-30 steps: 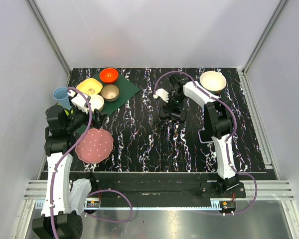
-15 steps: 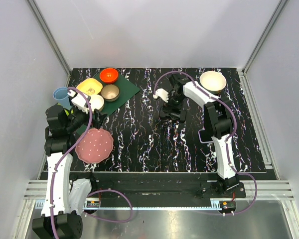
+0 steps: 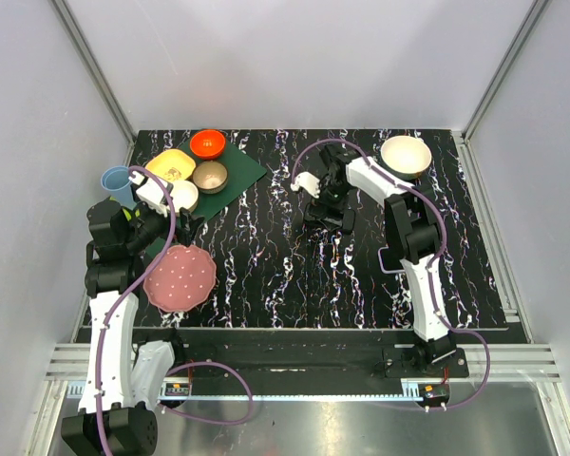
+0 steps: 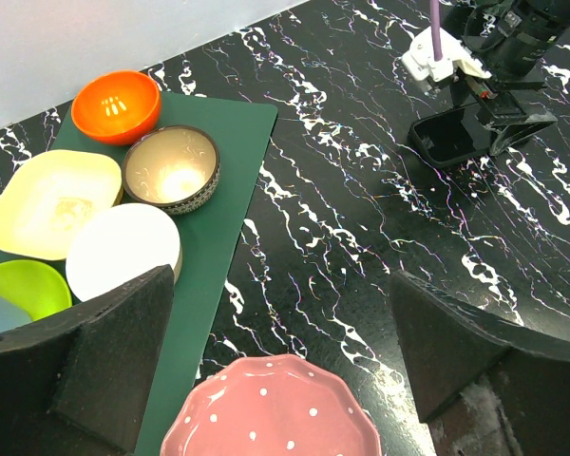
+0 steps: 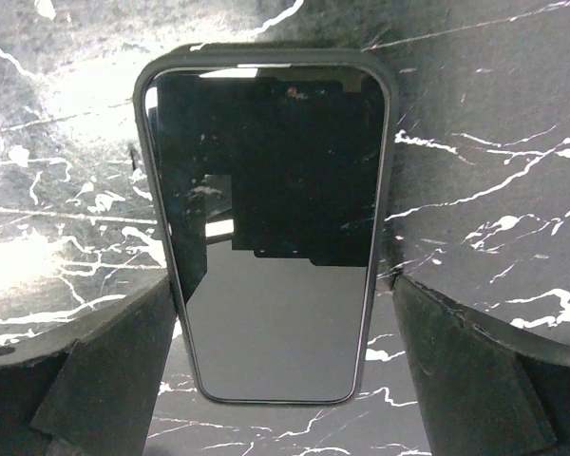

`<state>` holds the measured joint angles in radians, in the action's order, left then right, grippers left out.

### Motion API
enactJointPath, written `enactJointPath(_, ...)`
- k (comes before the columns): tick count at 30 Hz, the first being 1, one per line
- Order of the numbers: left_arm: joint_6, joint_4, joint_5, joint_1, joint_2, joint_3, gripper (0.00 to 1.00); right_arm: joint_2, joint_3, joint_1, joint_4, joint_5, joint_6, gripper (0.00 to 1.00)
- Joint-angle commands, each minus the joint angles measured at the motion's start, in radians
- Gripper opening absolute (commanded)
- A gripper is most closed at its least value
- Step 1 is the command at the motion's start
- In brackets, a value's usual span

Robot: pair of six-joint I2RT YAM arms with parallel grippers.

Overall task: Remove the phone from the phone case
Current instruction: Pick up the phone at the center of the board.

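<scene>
Two arms showed in the top view. The left end effector (image 3: 182, 224) hung with its fingers spread. A pink plate (image 3: 179, 277) lay just on its near side, and a green mat (image 3: 239, 179) carrying bowls lay just ahead of it. The right end effector (image 3: 329, 211) pointed down over the middle of the marbled surface (image 3: 266, 275). The phone (image 3: 334, 225) was a dark shape directly under it, and a cream bowl (image 3: 405, 156) sat well off to its right and beyond.

From the left wrist, that end effector's two fingers (image 4: 114, 351) stood wide apart, with only the plate, part of the green mat and bare surface between them. Far ahead and to the right, the phone lay flat with its screen up, just below the right end effector.

From the right wrist, the phone filled the gap between the spread fingers (image 5: 475, 380) and lay lengthwise away from the end effector. It sat in its dark phone case (image 5: 141, 123), whose rim ran around the whole screen. The fingers flanked the phone's near end. Whether they touched the case could not be told.
</scene>
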<state>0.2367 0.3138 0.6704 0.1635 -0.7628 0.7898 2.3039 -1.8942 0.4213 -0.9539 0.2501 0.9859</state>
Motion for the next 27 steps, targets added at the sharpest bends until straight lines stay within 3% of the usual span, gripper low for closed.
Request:
enactJointPath(1,0.012,-0.027,0.020,0.007,0.002,-0.004,0.99,0.005,-0.014,0.017,0.046,-0.023,-0.012,1.00)
enactJointPath(7,0.012,-0.027,0.020,0.005,0.003,-0.004,0.99,0.012,-0.011,0.027,0.017,-0.006,0.000,0.99)
enactJointPath(17,0.010,-0.027,0.023,0.007,0.005,-0.004,0.99,0.035,-0.011,0.047,-0.019,-0.077,-0.010,0.85)
enactJointPath(21,0.010,-0.028,0.024,0.005,0.008,-0.004,0.99,0.045,-0.006,0.051,-0.032,-0.095,-0.021,0.60)
enactJointPath(22,0.010,-0.027,0.026,0.005,0.007,-0.004,0.99,0.046,-0.005,0.053,-0.034,-0.101,-0.024,0.48)
enactJointPath(24,0.009,-0.028,0.031,0.007,0.003,-0.004,0.99,0.049,0.000,0.057,-0.036,-0.106,-0.038,0.38)
enactJointPath(25,0.007,-0.027,0.032,0.005,0.003,-0.003,0.99,0.049,0.000,0.059,-0.036,-0.110,-0.044,0.25)
enactJointPath(27,0.004,-0.027,0.032,0.005,0.002,-0.001,0.99,0.045,-0.002,0.063,-0.034,-0.114,-0.059,0.16)
